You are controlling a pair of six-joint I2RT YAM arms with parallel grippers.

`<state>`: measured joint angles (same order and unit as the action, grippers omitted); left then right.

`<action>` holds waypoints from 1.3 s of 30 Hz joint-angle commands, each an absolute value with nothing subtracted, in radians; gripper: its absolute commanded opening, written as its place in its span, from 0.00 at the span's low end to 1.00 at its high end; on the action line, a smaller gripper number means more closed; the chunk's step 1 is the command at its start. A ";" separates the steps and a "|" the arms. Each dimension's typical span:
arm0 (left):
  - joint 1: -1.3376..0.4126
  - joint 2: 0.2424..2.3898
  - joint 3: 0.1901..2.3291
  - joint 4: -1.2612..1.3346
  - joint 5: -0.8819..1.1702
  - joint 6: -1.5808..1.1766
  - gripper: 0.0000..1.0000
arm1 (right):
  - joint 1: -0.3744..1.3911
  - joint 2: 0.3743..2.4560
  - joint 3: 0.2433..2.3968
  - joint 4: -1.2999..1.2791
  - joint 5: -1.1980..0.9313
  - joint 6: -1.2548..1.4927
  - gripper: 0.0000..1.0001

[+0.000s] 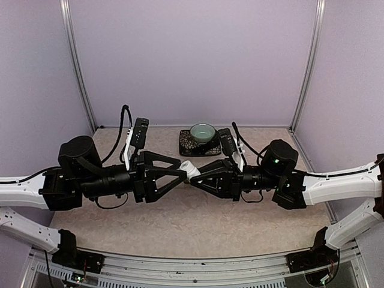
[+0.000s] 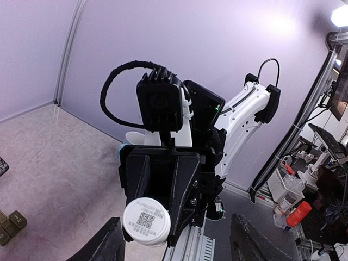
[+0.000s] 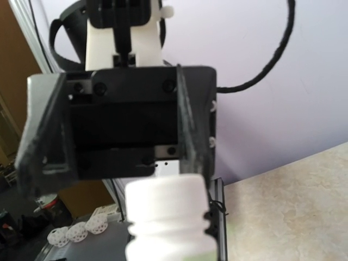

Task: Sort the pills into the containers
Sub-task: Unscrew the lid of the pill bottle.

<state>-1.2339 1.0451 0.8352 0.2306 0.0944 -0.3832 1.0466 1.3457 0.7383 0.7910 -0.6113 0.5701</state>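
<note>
Two arms meet nose to nose over the middle of the surface (image 1: 180,222), with a white pill bottle (image 1: 188,168) held up between them. The right claw (image 1: 197,176) is clamped shut on the bottle's body, its cap (image 3: 166,200) aimed at the other arm. That looks like a brace so the lid can be twisted off. The left claw (image 1: 182,173) faces it with fingers spread and nothing gripped. The cap sits closer to one finger than the other, so I'd say it needs centring before it closes. No pills are out yet. The dark green containers (image 2: 11,222) rest low on the surface, well apart from the bottle and unseen from above. Farthest back, a teal bowl (image 1: 203,131) rests on a dark patterned mat (image 1: 187,144).
</note>
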 commanded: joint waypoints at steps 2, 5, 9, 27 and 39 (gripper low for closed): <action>-1.228 0.992 0.806 0.237 0.045 -0.398 0.71 | 1.036 1.313 0.734 0.796 -0.627 0.561 0.18; -1.221 0.988 0.805 0.246 0.048 -0.397 0.76 | 1.045 1.331 0.744 0.807 -0.648 0.561 0.18; -1.219 1.011 0.815 0.259 0.059 -0.384 0.71 | 1.063 1.376 0.765 0.833 -0.681 0.569 0.18; -1.210 1.059 0.808 0.352 0.173 -0.396 0.68 | 1.103 1.498 0.836 0.901 -0.718 0.595 0.18; -1.209 1.070 0.808 0.345 0.173 -0.397 0.63 | 1.103 1.493 0.845 0.896 -0.712 0.589 0.18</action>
<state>-1.2121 1.0630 0.8143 0.3222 0.1574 -0.3965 1.0950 1.4895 0.8104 0.8661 -0.7074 0.5900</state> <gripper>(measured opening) 0.636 0.234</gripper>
